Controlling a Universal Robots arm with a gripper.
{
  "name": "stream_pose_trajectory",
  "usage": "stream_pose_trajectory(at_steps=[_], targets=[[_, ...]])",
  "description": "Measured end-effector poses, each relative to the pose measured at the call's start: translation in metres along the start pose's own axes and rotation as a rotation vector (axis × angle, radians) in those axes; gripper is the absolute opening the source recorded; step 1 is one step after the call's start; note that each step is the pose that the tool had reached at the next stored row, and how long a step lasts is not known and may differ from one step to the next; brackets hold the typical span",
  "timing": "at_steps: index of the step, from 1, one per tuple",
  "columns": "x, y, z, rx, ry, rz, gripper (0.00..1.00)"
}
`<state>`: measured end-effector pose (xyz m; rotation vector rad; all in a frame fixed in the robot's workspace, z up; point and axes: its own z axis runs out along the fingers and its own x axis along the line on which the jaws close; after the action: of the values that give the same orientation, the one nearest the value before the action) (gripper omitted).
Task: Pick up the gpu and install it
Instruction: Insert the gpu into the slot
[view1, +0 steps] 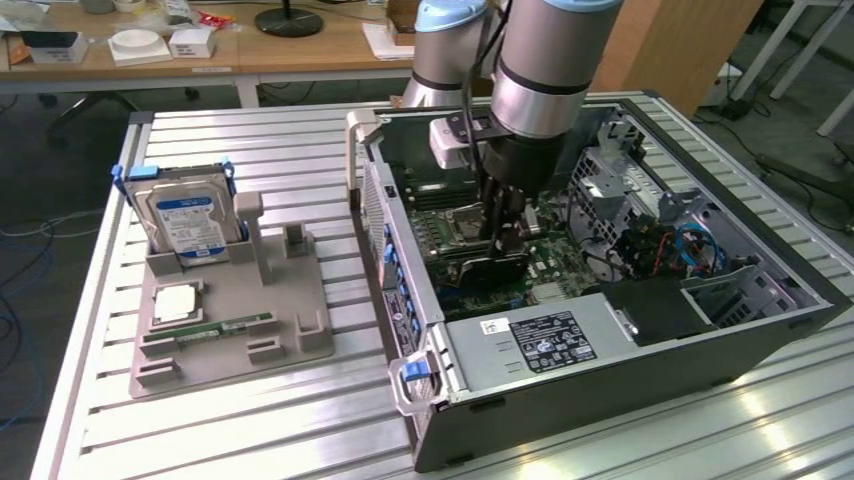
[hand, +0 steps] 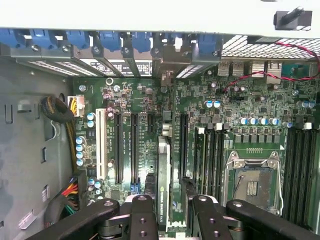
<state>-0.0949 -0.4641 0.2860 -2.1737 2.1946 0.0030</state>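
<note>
GPU (hand: 163, 185) standing edge-on in its motherboard slot between the open fingers: judged light, rigid, fragile; grip its edges.

- table (view1: 240, 140): slatted aluminium profile top, grooves running side to side in the exterior view
- grey fixture tray (view1: 227, 345) sits flat on the slats at about 9 o'clock on the table
- open PC case (view1: 747, 340) lies on its side directly on the slats, from centre out to 3 o'clock, just beside the tray with a narrow strip of bare slat between them
- case's rear end with the blue latch points to 9 o'clock
- bare slats show at 12 o'clock behind the tray and along the 6 o'clock edge
</note>
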Motion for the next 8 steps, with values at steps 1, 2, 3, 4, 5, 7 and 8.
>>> stream_pose_trajectory(at_steps=[1, 2, 3, 4, 5, 7, 8], targets=[[0.0000, 0.0005, 0.0000, 0.0001, 0.0000, 0.000, 0.33], [0.0000, 0.0010, -0.0001, 0.0002, 0.0001, 0.000, 0.33], [-0.0001, 0.0017, -0.0001, 0.0003, 0.0001, 0.000, 0.27], [-0.0002, 0.0024, -0.0001, 0.0004, 0.0000, 0.000, 0.20], [-0.0003, 0.0032, -0.0001, 0.0005, -0.0001, 0.000, 0.15], [-0.0007, 0.0055, -0.0002, 0.0005, 0.0000, 0.000, 0.15], [-0.0011, 0.0071, -0.0002, 0.0006, 0.0000, 0.000, 0.10]])
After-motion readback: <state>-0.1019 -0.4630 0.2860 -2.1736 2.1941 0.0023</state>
